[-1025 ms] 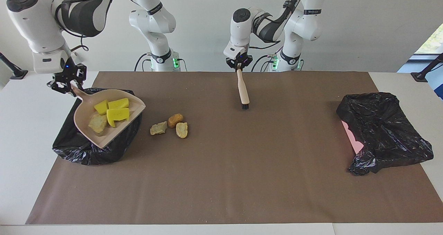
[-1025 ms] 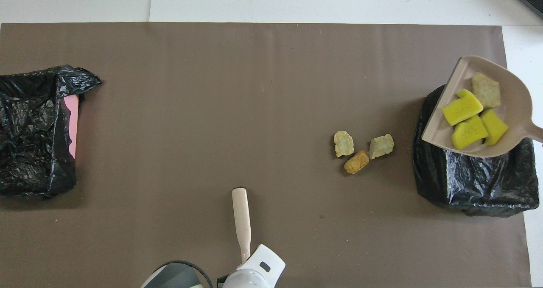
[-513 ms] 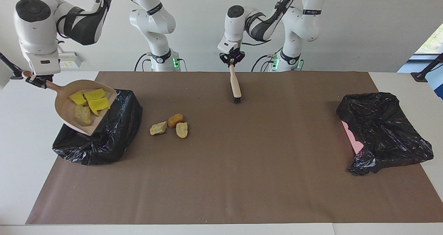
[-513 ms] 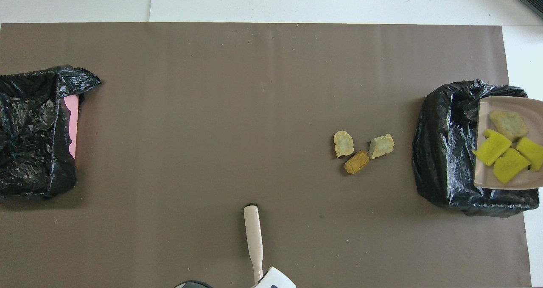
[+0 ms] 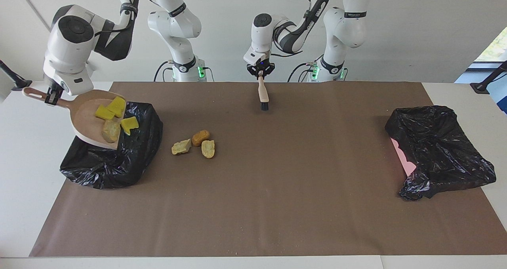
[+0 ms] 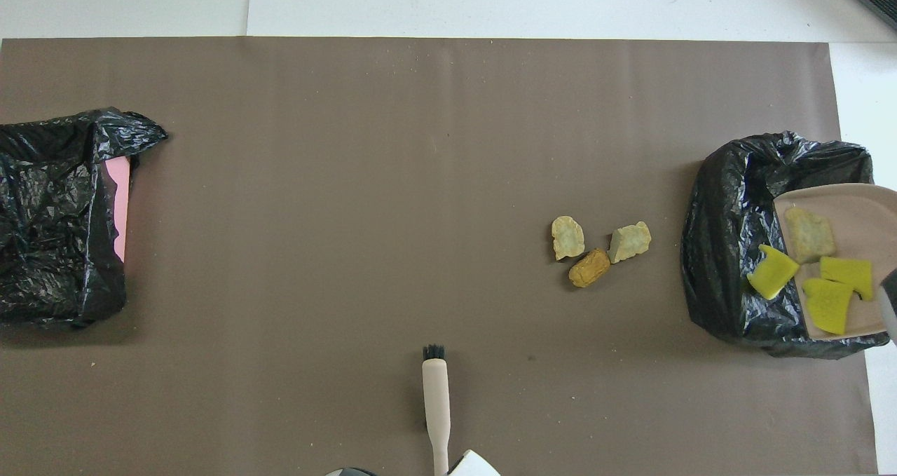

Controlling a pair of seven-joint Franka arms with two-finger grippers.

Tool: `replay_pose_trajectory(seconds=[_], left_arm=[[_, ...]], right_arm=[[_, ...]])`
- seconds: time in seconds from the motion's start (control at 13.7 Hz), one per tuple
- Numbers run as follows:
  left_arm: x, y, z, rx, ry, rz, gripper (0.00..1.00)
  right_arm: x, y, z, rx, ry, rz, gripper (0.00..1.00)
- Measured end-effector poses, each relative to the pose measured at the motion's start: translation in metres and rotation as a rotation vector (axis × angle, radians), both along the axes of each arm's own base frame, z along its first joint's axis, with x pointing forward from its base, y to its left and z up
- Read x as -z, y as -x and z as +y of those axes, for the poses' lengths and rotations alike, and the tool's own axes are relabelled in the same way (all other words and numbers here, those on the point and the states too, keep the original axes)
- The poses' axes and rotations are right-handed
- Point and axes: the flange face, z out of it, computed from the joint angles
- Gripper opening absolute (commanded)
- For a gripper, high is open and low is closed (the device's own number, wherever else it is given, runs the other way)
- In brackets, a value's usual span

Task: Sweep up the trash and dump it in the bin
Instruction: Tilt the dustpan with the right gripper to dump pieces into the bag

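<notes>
Facing view: right tool (image 5: pixel 52 97) grips tilted dustpan (image 5: pixel 89 120).

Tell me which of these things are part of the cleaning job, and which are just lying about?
In use:
- dustpan in right gripper
- brush in left gripper
- seven sponge chunks
- lined bin under the dustpan

Lying about:
- second lined bin
- brown mat

Two glossy white arms (image 5: pixel 174 23) are seen, banded in black at the joints, with black cables and green base lights.

Brown mat (image 5: pixel 277 189) covering white table (image 5: pixel 23 174).
</notes>
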Motion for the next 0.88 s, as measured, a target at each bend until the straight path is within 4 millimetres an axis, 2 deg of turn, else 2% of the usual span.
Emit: replay_pose_trajectory(seconds=[0.15, 0.37, 0.59, 0.73, 0.88], left_arm=[[-0.003, -0.005, -0.002, -0.008, 0.004, 0.0, 0.1], [-0.016, -0.028, 0.001, -0.007, -0.023, 0.03, 0.09], [-0.026, -0.045, 0.005, 0.022, -0.008, 0.141, 0.0], [-0.024, -0.05, 0.013, 0.023, 0.004, 0.245, 0.0], [-0.023, -0.054, 0.019, 0.0, 0.009, 0.306, 0.0]], right_arm=[[-0.002, 0.002, 0.001, -0.011, 0.022, 0.004, 0.0], [-0.015, 0.004, 0.005, -0.048, 0.102, 0.009, 0.0], [-0.026, 0.007, 0.01, -0.067, 0.149, 0.008, 0.0], [-0.022, 0.007, 0.027, -0.088, 0.2, 0.008, 0.0], [-0.012, 0.015, 0.035, -0.081, 0.225, -0.001, 0.0]])
